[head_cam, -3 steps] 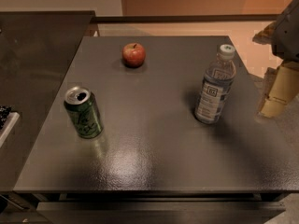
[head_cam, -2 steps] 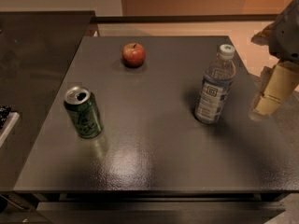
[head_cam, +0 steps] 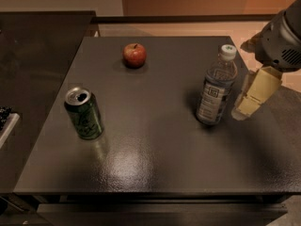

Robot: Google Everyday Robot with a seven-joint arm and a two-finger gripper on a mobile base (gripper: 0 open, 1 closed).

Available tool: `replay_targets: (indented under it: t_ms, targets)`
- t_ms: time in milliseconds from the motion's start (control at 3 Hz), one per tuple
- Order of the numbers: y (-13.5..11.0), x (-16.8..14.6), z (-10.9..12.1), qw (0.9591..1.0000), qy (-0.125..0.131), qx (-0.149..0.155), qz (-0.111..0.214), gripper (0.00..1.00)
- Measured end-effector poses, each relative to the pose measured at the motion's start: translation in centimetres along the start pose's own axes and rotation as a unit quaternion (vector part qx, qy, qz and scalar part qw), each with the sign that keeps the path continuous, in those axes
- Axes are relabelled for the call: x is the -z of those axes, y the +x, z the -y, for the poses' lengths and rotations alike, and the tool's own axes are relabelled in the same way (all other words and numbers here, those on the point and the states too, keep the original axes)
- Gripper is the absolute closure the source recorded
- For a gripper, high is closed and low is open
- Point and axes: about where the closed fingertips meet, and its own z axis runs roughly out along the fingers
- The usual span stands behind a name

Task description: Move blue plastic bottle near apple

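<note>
One blue plastic bottle was noted upright on the table, just beside the pincer and not touched by it. The pincer was spread wide. The bottle was judged light, thin-walled, smooth and easily tipped; a gentle hold at mid-body, around the label, was judged best. The apple was seen well beyond the bottle from the pincer. The green can was farther still.
</note>
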Motion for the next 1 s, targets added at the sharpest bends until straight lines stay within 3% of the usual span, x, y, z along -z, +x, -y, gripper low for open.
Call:
replay_targets:
  t_ms: [667,1000]
  targets:
    - [-1.0,-2.6,0.3,0.9986,-0.019,-0.032,0.038,0.00]
    - [-1.8,-2.7,0.1,0.9965,-0.032,-0.043,0.063,0.18]
